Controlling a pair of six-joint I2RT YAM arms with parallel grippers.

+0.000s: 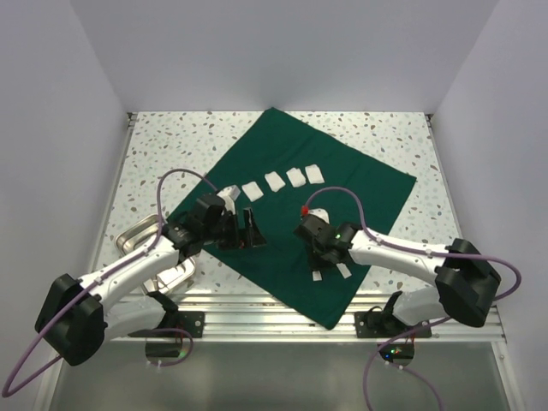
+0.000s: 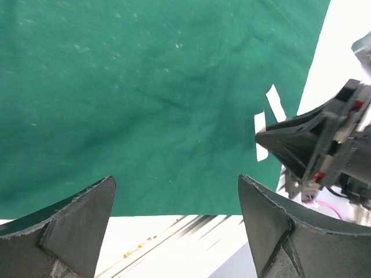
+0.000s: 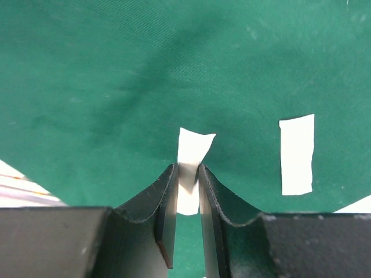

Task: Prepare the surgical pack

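Note:
The dark green drape (image 1: 291, 223) lies spread flat as a diamond on the table, and fills the left wrist view (image 2: 145, 98) and the right wrist view (image 3: 116, 69). Several white pads (image 1: 274, 181) lie in a row across its far half. My right gripper (image 3: 187, 167) is shut on a small white strip (image 3: 194, 145), pinched upright just above the drape near its front corner (image 1: 320, 257). A second white strip (image 3: 297, 153) lies flat beside it. My left gripper (image 2: 177, 202) is open and empty over the drape's front left edge (image 1: 241, 233).
A bare steel tray (image 1: 141, 235) sits off the drape at the left, under my left arm. The table's metal rail (image 1: 257, 301) runs along the front edge. White walls close in the left, right and back sides.

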